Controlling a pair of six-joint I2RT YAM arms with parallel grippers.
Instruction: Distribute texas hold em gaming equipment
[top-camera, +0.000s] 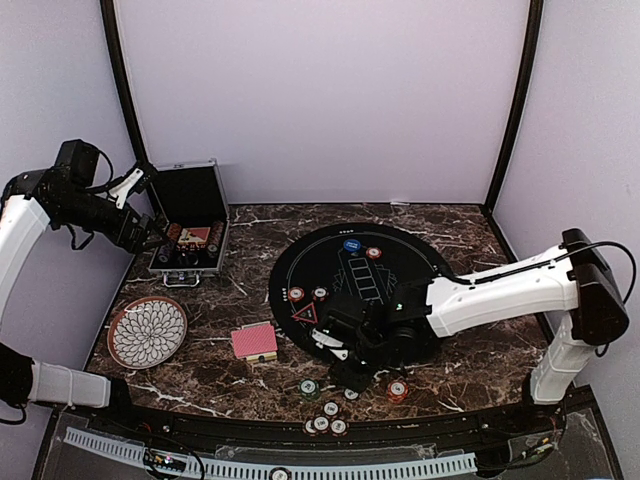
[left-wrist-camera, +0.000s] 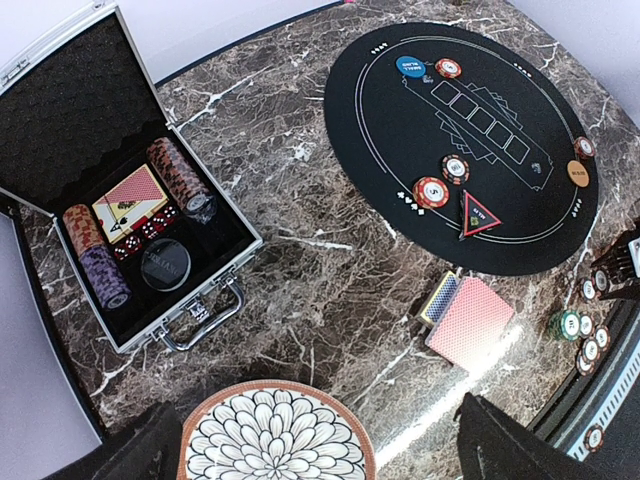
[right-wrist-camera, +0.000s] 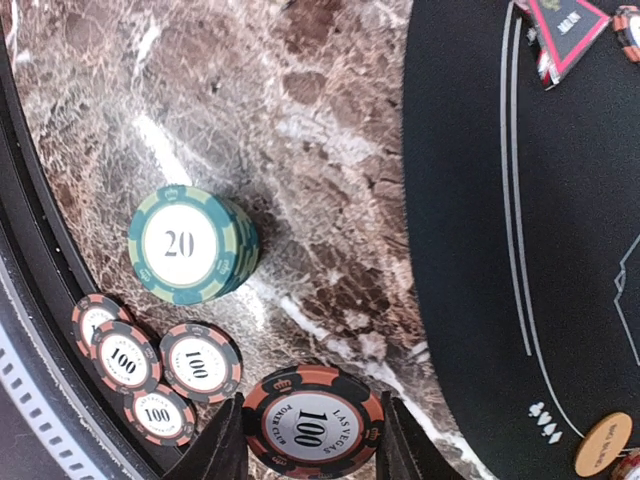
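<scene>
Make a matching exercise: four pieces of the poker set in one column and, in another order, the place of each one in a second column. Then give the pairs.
1 blue marker disc
2 red-backed card deck
3 green 20 chip stack
4 red-and-black 100 chip

A between the fingers of the right gripper
B on the marble tabletop, between the patterned plate and the black mat
C on the far part of the black mat
D loose on the tabletop, beside the cluster of dark 100 chips

Pairs: 1-C, 2-B, 3-D, 4-A
</scene>
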